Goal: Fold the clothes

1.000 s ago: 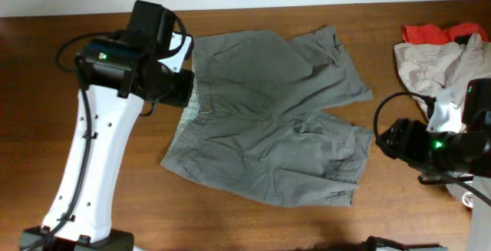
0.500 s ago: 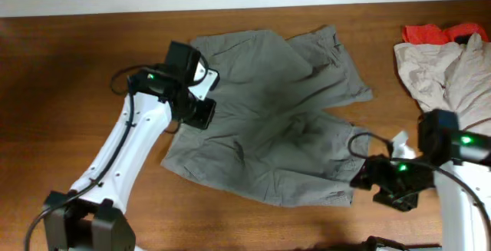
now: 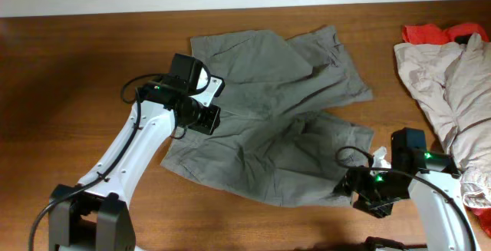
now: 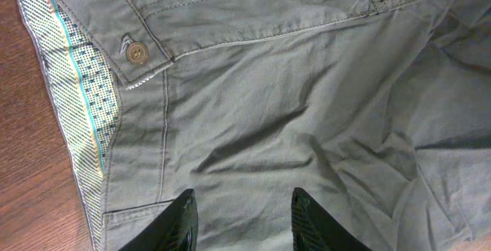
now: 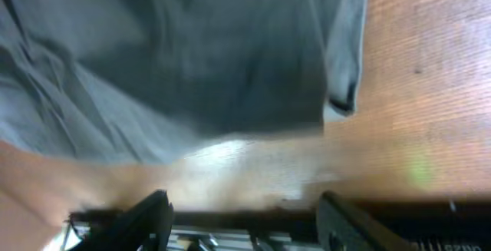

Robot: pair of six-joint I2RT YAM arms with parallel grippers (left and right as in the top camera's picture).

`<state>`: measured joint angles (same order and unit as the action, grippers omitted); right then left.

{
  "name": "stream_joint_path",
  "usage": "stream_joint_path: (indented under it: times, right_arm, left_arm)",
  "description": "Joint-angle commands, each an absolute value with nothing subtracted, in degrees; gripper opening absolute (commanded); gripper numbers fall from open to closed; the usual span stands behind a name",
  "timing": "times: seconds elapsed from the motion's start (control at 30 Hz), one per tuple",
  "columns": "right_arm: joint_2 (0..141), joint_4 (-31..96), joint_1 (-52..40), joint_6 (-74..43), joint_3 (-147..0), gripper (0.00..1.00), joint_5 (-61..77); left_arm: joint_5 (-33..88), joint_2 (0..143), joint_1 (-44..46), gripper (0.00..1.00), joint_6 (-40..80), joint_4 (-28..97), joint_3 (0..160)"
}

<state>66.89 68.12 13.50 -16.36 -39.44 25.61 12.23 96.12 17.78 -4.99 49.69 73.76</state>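
Grey-green shorts (image 3: 276, 120) lie spread on the wooden table, waistband to the left, legs to the right. My left gripper (image 3: 205, 117) hovers over the waistband area, open and empty; in the left wrist view its fingers (image 4: 178, 224) frame the fabric below the button (image 4: 137, 51). My right gripper (image 3: 359, 191) is low at the near leg's hem, open and empty; the right wrist view shows the hem (image 5: 337, 74) ahead of its fingers (image 5: 142, 220) over bare wood.
A pile of beige clothes (image 3: 445, 74) with a red garment (image 3: 433, 32) behind it lies at the right edge. The table's near edge runs just below the right gripper. Bare wood lies left of the shorts.
My left gripper has moved right and down from the waistband's edge over the shorts. My right arm has swung left and down to the near leg's hem.
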Motion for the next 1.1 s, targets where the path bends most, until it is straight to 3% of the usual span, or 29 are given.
stream_joint_path:
  times: [0.0, 0.1, 0.17, 0.3, 0.43, 0.6, 0.63, 0.7, 0.73, 0.8, 1.07]
  right_arm:
    - [66.0, 64.6, 13.0, -23.4, -38.3, 0.65, 24.5]
    - [66.0, 60.9, 13.0, -26.1, -37.9, 0.61, 19.0]
    - [66.0, 58.8, 13.0, -26.0, -37.9, 0.4, 19.0]
    - [66.0, 52.9, 13.0, -25.7, -38.6, 0.11, 24.8]
    - [66.0, 46.5, 13.0, -23.0, -41.3, 0.05, 33.9]
    - [66.0, 41.0, 13.0, -23.0, -43.3, 0.11, 33.6]
    - [66.0, 41.2, 13.0, -23.0, -43.3, 0.18, 33.4]
    - [66.1, 43.5, 13.0, -23.0, -43.3, 0.44, 32.4]
    - [66.1, 45.3, 13.0, -22.7, -43.3, 0.53, 31.2]
    - [66.1, 48.0, 13.0, -20.4, -43.3, 0.6, 29.6]
    - [66.1, 58.1, 13.0, -16.5, -43.2, 0.6, 23.0]
  left_arm:
    - [13.4, 96.8, 17.8, 0.39, -6.1, 49.2, 73.4]
    - [13.4, 96.8, 17.8, 0.4, -6.1, 49.1, 73.4]
    - [13.8, 96.8, 17.8, 0.39, -6.1, 48.9, 73.4]
    - [14.7, 96.8, 17.8, 0.39, -6.1, 48.4, 73.4]
    - [14.9, 96.8, 17.8, 0.4, -6.1, 48.4, 73.4]
    - [14.9, 96.8, 17.8, 0.39, -6.1, 48.4, 73.4]
    - [14.9, 96.8, 17.8, 0.39, -6.1, 48.4, 73.4]
    - [14.9, 96.8, 17.8, 0.39, -6.1, 48.4, 73.4]
    - [14.9, 96.8, 17.8, 0.4, -6.1, 48.4, 73.4]
    - [14.9, 96.8, 17.8, 0.39, -6.1, 48.4, 73.4]
    - [14.9, 96.8, 17.8, 0.39, -6.1, 48.4, 73.4]
